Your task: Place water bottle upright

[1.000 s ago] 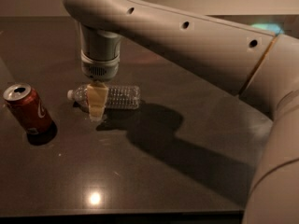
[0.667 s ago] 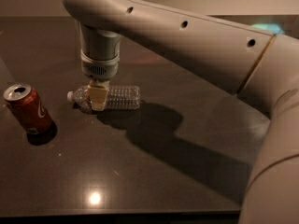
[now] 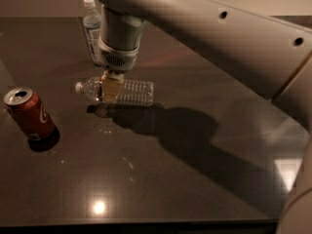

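Observation:
The water bottle (image 3: 134, 92) is clear ribbed plastic with a white cap pointing left. It lies horizontal, held a little above the dark table (image 3: 170, 189), with its shadow separate beneath it. My gripper (image 3: 111, 88) comes straight down from above. Its yellowish fingers (image 3: 111, 84) are shut on the bottle near its shoulder and hide the label band.
A red soda can (image 3: 28, 113) stands upright at the left. A second bottle with a pale blue-white label (image 3: 91, 27) stands upright behind the gripper. My arm spans the upper right of the view and casts a wide shadow across the table's middle.
The gripper closed on the water bottle and raised it slightly off the table, still horizontal. The arm shifted, uncovering the standing bottle behind. The can has not moved.

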Controlling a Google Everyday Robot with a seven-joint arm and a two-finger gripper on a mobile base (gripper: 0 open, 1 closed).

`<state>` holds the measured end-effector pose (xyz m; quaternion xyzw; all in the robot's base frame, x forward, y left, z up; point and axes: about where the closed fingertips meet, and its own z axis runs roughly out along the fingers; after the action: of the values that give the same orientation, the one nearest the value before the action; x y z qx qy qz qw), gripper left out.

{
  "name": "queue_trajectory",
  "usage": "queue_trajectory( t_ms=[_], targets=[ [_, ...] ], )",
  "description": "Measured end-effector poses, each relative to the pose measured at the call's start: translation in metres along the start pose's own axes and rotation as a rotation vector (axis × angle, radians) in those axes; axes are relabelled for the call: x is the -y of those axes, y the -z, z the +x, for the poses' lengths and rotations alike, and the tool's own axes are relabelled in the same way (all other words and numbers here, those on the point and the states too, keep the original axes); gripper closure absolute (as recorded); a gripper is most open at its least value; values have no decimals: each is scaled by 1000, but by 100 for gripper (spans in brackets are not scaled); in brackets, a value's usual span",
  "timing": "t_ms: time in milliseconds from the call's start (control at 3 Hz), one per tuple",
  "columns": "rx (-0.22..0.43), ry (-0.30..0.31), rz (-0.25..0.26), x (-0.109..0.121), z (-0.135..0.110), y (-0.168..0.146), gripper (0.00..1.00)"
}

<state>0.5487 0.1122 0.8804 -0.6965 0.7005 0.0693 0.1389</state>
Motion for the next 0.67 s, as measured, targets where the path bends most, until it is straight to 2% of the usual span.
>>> queue_trajectory(
  t_ms=[333,667],
  targets=[
    [158,-20,36,5,13,43,100],
    [370,-44,85,10,32,85,100]
  ],
)
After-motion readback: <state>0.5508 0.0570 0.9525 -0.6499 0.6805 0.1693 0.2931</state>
